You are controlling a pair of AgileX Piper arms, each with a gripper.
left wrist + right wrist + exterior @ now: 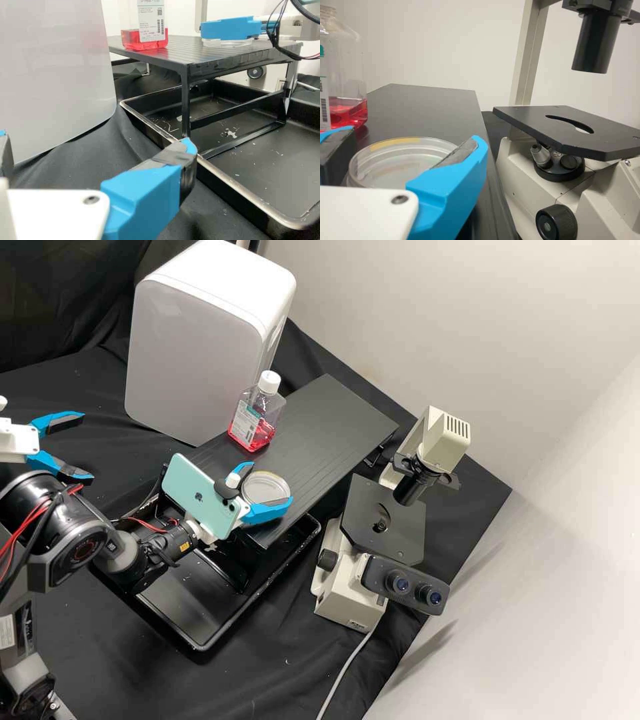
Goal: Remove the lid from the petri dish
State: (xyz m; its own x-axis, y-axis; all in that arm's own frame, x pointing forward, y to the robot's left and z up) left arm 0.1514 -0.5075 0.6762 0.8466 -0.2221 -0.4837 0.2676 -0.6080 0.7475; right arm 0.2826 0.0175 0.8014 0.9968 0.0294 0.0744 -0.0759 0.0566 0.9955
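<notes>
R tool (269,485) sits around the petri dish (370,172) on a raised black platform (333,420); can't tell whether it is clamped on the dish or merely set either side of it. Lid (405,150) is on, w/ the dish flat on the platform's near end. A bottle (257,415) w/ red liquid and a white cap stands upright farther back on the same platform, apart from the dish. The platform stands in a black tray (200,613) on the cloth-covered bench (100,387). L tool (87,445), fingers (60,420) wide apart and holding nothing, hangs over the bench near a white box unit (200,340), well apart from the dish. A microscope (380,553) stands just beside the tray.
</notes>
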